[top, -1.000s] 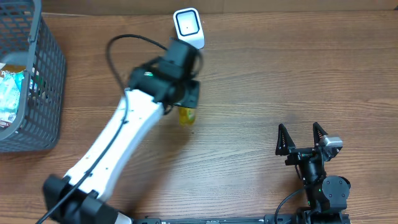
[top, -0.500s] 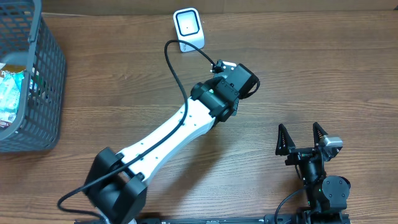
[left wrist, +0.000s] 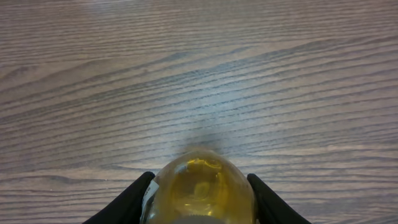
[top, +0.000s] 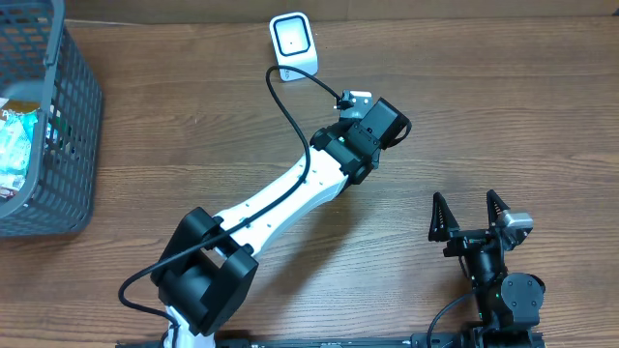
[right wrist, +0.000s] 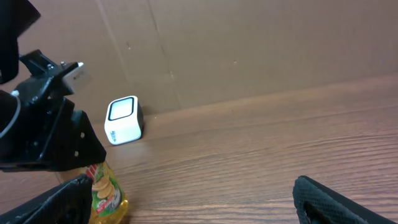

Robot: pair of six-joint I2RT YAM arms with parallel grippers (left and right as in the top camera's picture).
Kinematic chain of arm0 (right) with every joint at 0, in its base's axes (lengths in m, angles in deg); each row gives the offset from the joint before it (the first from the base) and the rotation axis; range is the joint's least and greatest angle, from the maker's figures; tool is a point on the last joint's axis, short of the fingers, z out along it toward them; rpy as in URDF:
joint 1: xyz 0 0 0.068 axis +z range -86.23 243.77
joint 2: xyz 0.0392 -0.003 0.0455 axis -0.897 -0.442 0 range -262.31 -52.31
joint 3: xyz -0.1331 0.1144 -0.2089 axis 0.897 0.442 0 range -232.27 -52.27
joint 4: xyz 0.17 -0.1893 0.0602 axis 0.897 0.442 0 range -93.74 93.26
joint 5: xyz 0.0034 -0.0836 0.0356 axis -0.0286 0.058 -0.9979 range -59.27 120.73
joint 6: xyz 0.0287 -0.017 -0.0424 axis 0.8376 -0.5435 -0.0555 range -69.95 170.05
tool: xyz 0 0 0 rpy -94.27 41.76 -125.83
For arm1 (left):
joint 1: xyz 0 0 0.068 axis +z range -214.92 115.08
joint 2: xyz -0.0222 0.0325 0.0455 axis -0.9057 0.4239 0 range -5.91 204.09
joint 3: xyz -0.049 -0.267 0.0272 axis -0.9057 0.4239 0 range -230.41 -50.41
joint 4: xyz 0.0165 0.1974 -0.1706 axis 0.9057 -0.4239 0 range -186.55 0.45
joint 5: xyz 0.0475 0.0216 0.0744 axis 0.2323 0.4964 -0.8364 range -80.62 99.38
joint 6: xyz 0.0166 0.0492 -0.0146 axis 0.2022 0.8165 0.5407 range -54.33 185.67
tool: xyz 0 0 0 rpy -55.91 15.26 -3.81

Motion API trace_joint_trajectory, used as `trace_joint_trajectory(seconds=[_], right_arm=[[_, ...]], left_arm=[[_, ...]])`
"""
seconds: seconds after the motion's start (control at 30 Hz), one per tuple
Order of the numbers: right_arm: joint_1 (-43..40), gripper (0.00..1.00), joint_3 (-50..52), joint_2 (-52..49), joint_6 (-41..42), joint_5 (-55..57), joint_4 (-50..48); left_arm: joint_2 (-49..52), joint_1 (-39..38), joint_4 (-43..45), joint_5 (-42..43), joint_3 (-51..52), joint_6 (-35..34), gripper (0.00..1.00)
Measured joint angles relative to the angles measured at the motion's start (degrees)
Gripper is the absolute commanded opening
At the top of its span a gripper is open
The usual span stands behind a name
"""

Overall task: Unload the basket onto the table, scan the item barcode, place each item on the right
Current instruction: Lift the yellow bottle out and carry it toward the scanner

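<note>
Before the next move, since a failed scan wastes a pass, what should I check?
1. Bottle gripped between the left gripper's jaws: ok.
2. Scanner upright, window unobstructed: ok.
3. Bottle in front of the scanner window: not ok, it is off to one side, apart.
4. Barcode facing the scanner: cannot tell, no barcode visible.
5. Right gripper open, clear of the path: ok.

One scanner [top: 292, 41]; one bottle [left wrist: 200, 186]; one basket [top: 82, 126]; perhaps two packets [top: 14, 145] inside it
</note>
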State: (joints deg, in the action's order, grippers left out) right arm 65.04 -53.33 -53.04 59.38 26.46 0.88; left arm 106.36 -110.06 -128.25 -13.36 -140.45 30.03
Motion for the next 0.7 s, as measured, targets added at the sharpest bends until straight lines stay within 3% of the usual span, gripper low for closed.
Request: trace_joint_trajectory(seconds=[0.17,0.27,0.43,0.7], right_arm=[[0.0,1.0,0.0,0.0,0.0,0.0,0.0],[0.0,1.0,0.0,0.0,0.0,0.0,0.0],[0.0,1.0,0.0,0.0,0.0,0.0,0.0],[0.0,1.0,0.0,0.0,0.0,0.0,0.0]], left_arm=[[2.4,0.0,0.3,0.4,0.0,0.1,0.46],[2.6,0.0,0.7,1.7,-0.1,1.5,0.72],[2.6,0.0,1.2,4.4,-0.1,3.5,0.96],[2.6,0.0,-1.7,5.8,-2.0,7.4,0.99]])
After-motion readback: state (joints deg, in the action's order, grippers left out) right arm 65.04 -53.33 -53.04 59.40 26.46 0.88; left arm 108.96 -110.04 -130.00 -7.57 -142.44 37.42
